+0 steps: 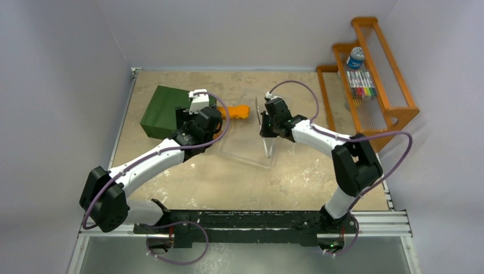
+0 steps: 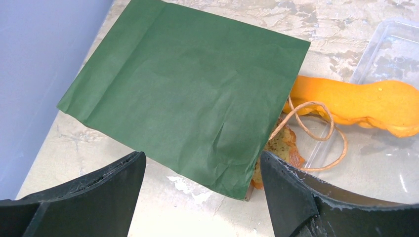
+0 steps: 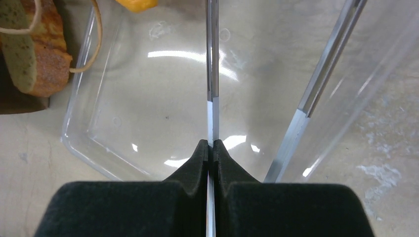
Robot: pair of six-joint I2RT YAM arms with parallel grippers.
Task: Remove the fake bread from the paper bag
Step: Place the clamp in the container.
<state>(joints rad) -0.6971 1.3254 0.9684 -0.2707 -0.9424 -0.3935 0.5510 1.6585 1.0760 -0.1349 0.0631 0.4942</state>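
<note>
Right wrist shows right gripper (image 3: 211, 148) pinching metal tongs (image 3: 212, 74); left gripper (image 2: 201, 157) spread wide.

Nothing legible from my end in any of the three views. Closest candidates are both on the wooden rack (image 1: 394, 108) at 2 o'clock in the top view. The small blue-lidded jar (image 1: 355, 57) has a light label band, but it's too small to make out. The row of markers (image 1: 361, 84) just below it may carry print on the barrels, but that won't resolve either.
</note>
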